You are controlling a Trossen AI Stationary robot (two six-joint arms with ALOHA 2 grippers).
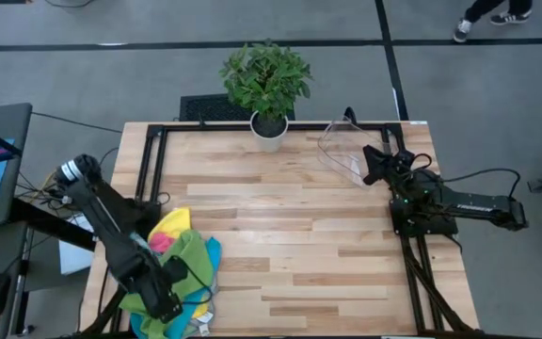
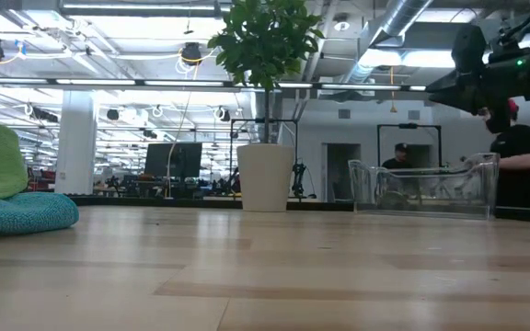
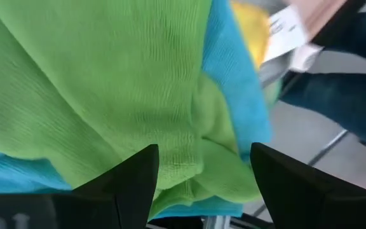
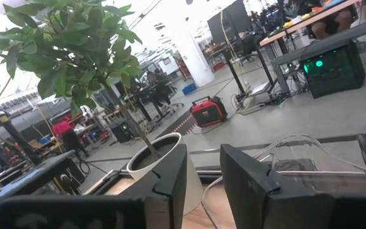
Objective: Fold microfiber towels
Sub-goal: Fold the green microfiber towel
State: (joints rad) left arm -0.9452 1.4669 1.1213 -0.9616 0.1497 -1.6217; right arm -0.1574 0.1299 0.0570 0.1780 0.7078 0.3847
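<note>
While the right gripper (image 1: 373, 166) waited part-open above the bin (image 1: 342, 151), the left gripper (image 3: 202, 184) hovered, fingers spread, over the green towel (image 3: 107, 89), apparently needing to close and lift.

The left gripper (image 1: 170, 303) covers much of the towel pile (image 1: 188, 252) beside the table's (image 1: 290, 245) near-left corner, so the number of cloths cannot be told. At table height the frame's edge cuts the pile (image 2: 7, 198) short. Beyond the plant (image 1: 267, 83), a passer-by's shoes (image 1: 486, 23) alone show.
</note>
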